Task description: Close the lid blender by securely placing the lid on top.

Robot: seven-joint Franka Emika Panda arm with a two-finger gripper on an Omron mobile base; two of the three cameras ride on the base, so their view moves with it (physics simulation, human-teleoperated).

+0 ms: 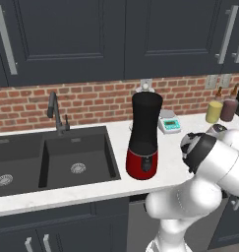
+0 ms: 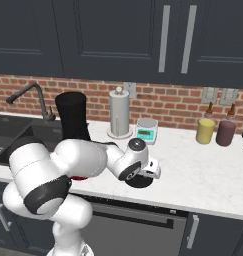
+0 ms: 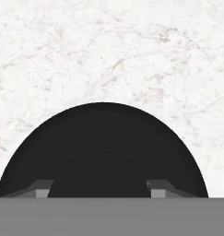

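Observation:
The blender [image 1: 144,138] stands on the white counter [image 1: 91,189] just right of the sink, its black jar open at the top above a red base; in the right base view the jar [image 2: 73,117] rises behind my arm. The lid [image 3: 102,138], a flat black disc with a raised central knob, lies flat on the counter well right of the blender, and part of the lid [image 2: 139,183] shows under my hand. My gripper [image 3: 99,189] is right down over it, open, one fingertip [image 3: 39,188] on each side of the knob.
A double sink [image 1: 52,157] with a dark faucet [image 1: 56,114] lies left of the blender. Behind stand a paper towel holder [image 2: 119,115] and a small white scale [image 2: 146,130]. A yellow bottle [image 2: 205,130] and a maroon bottle [image 2: 225,132] sit at the back right.

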